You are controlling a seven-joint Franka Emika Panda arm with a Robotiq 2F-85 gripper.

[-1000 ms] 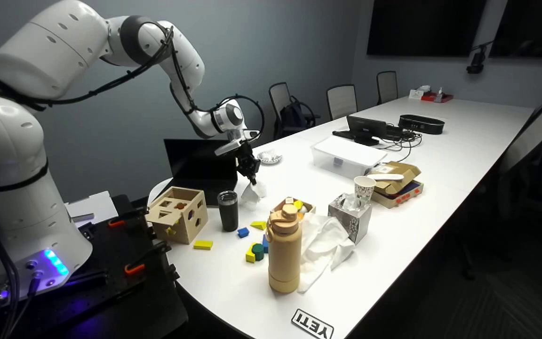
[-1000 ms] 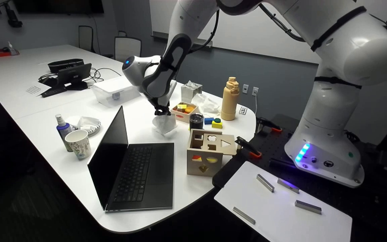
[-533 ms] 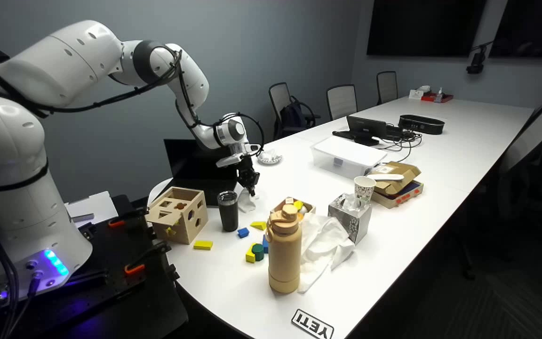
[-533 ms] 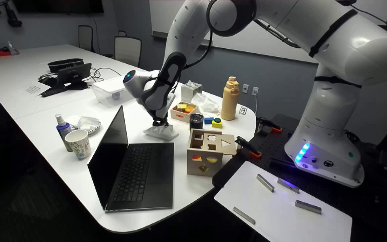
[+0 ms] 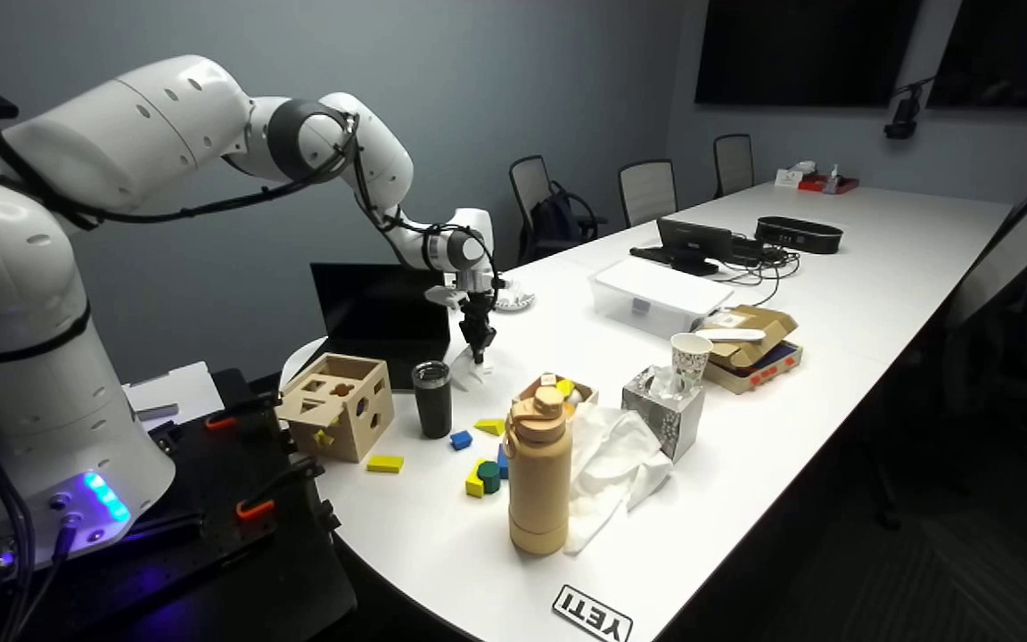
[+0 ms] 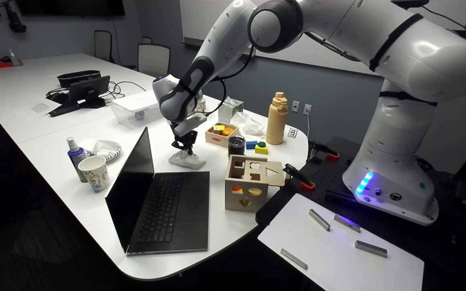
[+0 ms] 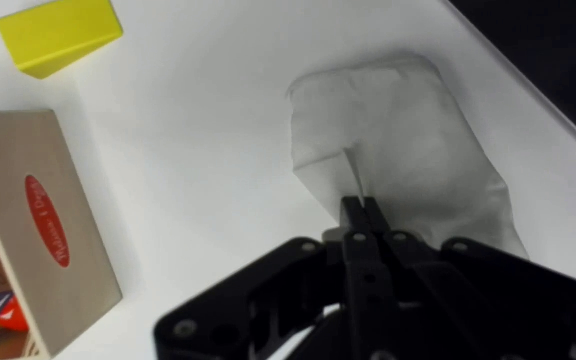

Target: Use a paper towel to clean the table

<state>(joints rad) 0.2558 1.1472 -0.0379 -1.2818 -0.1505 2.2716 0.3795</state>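
While your claw (image 7: 363, 202) is clenched on a fold of the paper towel (image 7: 418, 140), jaws pressed together and angled down, the rest of it lies creased but mostly flat on the long white surface (image 5: 745, 428). You have that towel between the unfolded laptop (image 6: 172, 206) and the wooden block tray (image 7: 75, 240) with a red oval label (image 7: 47, 220), near the dark tumbler (image 5: 433, 406); both exterior views back this up. Yellow block (image 7: 60, 32) sits near the tray, apart from your towel.

Rest of your surface: wooden shape-sorting cube (image 6: 245, 192) by the laptop; peach water bottle (image 5: 538, 486), upright; silver patterned tissue box (image 5: 663, 417), tissue (image 5: 669, 383) poking out on top; crumpled white sheet (image 5: 616, 464) lying between bottle and tissue box. Beyond the laptop screen, in an exterior view, you get a patterned paper cup (image 6: 95, 173), a spray bottle (image 6: 77, 155) and a plate (image 6: 116, 154) bearing white paper (image 6: 102, 148). Farther along: lidded clear bin (image 5: 661, 285), cardboard box (image 5: 752, 332) just beside it. Small blue block (image 5: 461, 440) lies near the tumbler's base. YETI sticker (image 5: 592, 613), black on white, shows near the surface's rounded edge. Office chairs (image 5: 647, 189) stand along its long sides, well apart from the towel.
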